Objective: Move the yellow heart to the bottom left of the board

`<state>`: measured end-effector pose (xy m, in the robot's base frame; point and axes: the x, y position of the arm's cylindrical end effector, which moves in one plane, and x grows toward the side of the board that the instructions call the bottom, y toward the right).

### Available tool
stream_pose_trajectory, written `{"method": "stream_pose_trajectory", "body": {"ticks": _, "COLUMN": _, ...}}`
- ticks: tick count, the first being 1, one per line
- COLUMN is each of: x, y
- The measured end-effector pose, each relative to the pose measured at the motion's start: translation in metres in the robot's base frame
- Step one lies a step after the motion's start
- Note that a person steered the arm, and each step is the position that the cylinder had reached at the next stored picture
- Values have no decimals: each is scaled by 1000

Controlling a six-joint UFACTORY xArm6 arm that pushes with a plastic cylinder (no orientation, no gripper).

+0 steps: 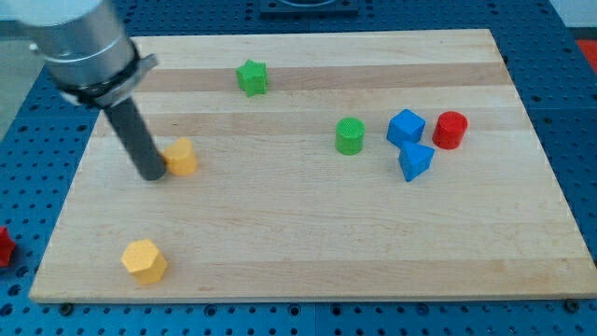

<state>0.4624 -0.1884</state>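
The yellow heart (182, 157) lies on the wooden board (308, 233) at the view's left, about mid-height. My tip (153, 175) stands just left of the heart, touching or nearly touching its left side. A yellow hexagonal block (145, 260) lies near the board's bottom left corner, below my tip.
A green star (252, 77) lies near the top centre. A green cylinder (350, 136), a blue cube (406, 127), a blue wedge-like block (415, 161) and a red cylinder (450, 129) cluster at the right. A red piece (4, 246) lies off the board at the left edge.
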Motion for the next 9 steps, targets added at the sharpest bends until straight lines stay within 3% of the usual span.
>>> {"method": "stream_pose_trajectory", "body": {"ticks": 1, "x": -6, "y": -56}}
{"method": "stream_pose_trajectory", "body": {"ticks": 2, "x": -65, "y": 14}}
{"method": "stream_pose_trajectory", "body": {"ticks": 3, "x": -56, "y": 76}}
{"method": "stream_pose_trajectory", "body": {"ticks": 5, "x": -22, "y": 13}}
{"method": "stream_pose_trajectory", "body": {"ticks": 6, "x": 42, "y": -44}}
{"method": "stream_pose_trajectory", "body": {"ticks": 7, "x": 63, "y": -47}}
{"method": "stream_pose_trajectory", "body": {"ticks": 8, "x": 47, "y": -40}}
{"method": "stream_pose_trajectory", "body": {"ticks": 9, "x": 82, "y": -42}}
